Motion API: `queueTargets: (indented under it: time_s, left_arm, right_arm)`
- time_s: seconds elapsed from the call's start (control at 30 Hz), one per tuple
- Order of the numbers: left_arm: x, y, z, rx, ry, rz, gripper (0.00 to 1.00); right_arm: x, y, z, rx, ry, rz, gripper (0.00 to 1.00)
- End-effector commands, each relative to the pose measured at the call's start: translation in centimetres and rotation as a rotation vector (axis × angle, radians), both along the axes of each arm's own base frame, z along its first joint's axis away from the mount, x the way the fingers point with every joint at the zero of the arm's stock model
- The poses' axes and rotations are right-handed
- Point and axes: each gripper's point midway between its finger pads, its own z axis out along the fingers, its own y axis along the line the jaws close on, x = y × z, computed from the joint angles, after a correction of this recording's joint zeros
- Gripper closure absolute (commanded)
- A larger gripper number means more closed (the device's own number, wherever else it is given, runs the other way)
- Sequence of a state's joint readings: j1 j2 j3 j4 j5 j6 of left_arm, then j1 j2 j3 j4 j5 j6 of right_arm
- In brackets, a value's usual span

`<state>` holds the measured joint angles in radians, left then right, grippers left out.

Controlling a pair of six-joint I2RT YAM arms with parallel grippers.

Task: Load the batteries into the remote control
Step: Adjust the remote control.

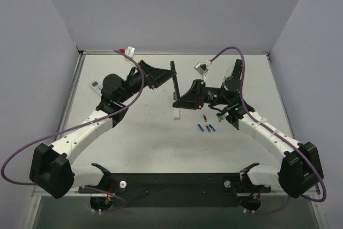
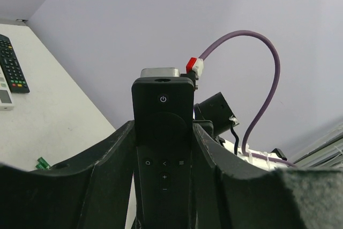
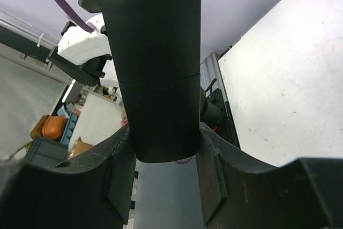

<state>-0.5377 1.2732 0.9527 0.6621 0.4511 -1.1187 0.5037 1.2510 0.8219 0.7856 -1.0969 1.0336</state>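
One slim black remote control (image 1: 173,81), one black many-buttoned remote (image 1: 236,69), small white remotes (image 1: 95,86), and six tiny cylindrical batteries (image 1: 200,128).

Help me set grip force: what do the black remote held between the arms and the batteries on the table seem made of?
Black remote: probably moulded plastic with a matte finish; it shows a dull, even black with printed white icons and no glare. Batteries: tiny cylinders, some blue, likely a coloured wrap over metal, but too small here to confirm.
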Motion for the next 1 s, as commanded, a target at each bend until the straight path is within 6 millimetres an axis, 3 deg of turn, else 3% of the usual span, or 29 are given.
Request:
queueTargets:
  time_s: [0.0,0.07,0.1,0.17,0.2,0.27,0.33,0.37,0.4,0.47,0.6,0.7,0.97]
  left_arm:
    - [-2.4,0.7,2.5,-0.029,-0.113,-0.025,0.83]
    - [-2.6,0.9,2.4,-0.014,-0.131,-0.017,0.73]
    - [-2.5,0.9,1.9,0.008,-0.119,-0.01,0.53]
    - [-2.5,1.3,1.9,0.048,-0.144,0.025,0.37]
    - [-1.8,1.6,0.9,0.084,-0.106,0.061,0.27]
    - [-1.9,2.4,1.3,0.126,-0.136,0.112,0.19]
    - [-1.1,3.1,0.0,0.19,-0.084,0.182,0.12]
    - [-1.2,3.7,0.7,0.208,-0.111,0.222,0.1]
    - [-1.3,3.6,-0.4,0.25,-0.074,0.232,0.09]
    - [-0.9,4.2,-0.1,0.277,-0.062,0.298,0.08]
    - [-1.3,3.4,-1.2,0.335,-0.011,0.328,0.07]
    - [-1.7,2.7,-1.5,0.344,-0.004,0.362,0.07]
    - [-1.7,1.8,-5.0,0.337,0.155,0.415,0.1]
  right_arm:
    - [-1.0,-0.2,3.0,0.044,-0.167,0.035,0.84]
    - [-1.3,-0.2,3.1,0.027,-0.192,0.035,0.9]
    - [-1.3,-0.3,2.4,-0.008,-0.162,0.033,0.94]
    - [-1.1,-0.5,2.4,-0.039,-0.232,0.005,0.96]
    - [-1.2,-0.6,1.3,-0.086,-0.189,-0.002,0.98]
    - [-0.7,-0.8,1.3,-0.131,-0.262,-0.044,0.99]
    - [-0.9,-1.1,-0.2,-0.216,-0.238,-0.055,1.0]
    - [-0.3,-1.3,-0.6,-0.254,-0.285,-0.093,1.0]
    - [-0.5,-1.4,-1.0,-0.289,-0.277,-0.095,1.0]
    - [-0.1,-1.4,-1.6,-0.35,-0.328,-0.137,1.0]
    - [0.5,-2.0,-3.4,-0.482,-0.346,-0.211,1.0]
    - [0.9,-2.1,-3.8,-0.557,-0.386,-0.266,1.0]
    - [1.4,-2.1,-4.3,-0.653,-0.453,-0.372,1.0]
